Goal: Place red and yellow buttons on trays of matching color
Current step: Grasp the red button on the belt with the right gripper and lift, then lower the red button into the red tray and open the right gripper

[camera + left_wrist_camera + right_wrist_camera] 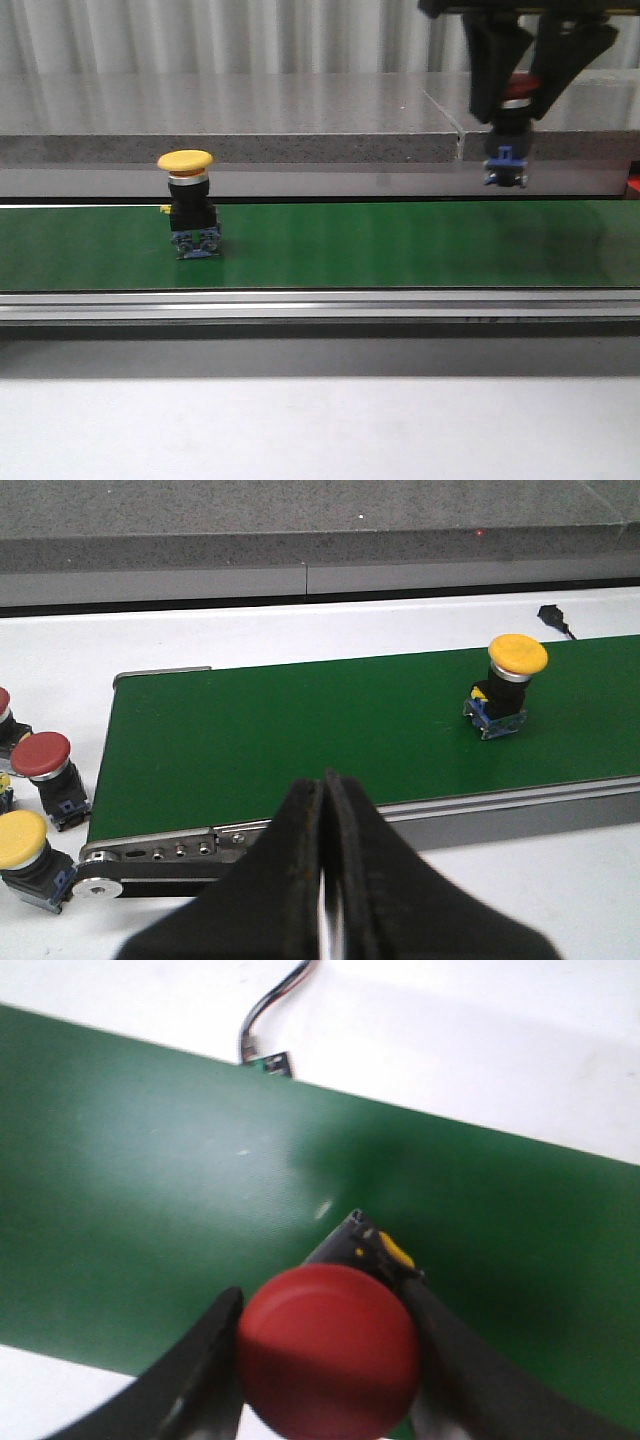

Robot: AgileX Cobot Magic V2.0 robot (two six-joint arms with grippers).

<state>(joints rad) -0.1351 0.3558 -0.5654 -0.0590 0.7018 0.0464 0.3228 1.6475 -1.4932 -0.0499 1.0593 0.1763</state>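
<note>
I am watching the right gripper (508, 100) hanging high above the far right stretch of the green belt (400, 245), and it is clamping a red button (517, 92) between its two black fingers (487, 65). In the right wrist view the red button's (328, 1352) round cap is filling the gap between the fingers (195, 1375), which are pressing against it on both sides, and its dark body with a bit of yellow is poking out beyond the cap. From the front, the button's blue base is dangling below the fingertips, clear of the belt.

The yellow button (188, 203) is standing upright on the belt, well off to the left of the right gripper and far below it. In the left wrist view that same yellow button (505, 685) is sitting ahead of the left gripper (325, 880) and off to one side, well apart from it.

The left gripper's fingers (290, 880) are pressing together with nothing between them, hovering just short of the belt's near rail (480, 815).

Beside the end of the belt, off to the other side of the left gripper, I am seeing a loose red button (48, 770) and a loose yellow button (25, 855) resting on the white table (250, 630), with parts of others cut off at the frame edge. I am seeing just the edge of the red tray at the right edge of the front view.
</note>
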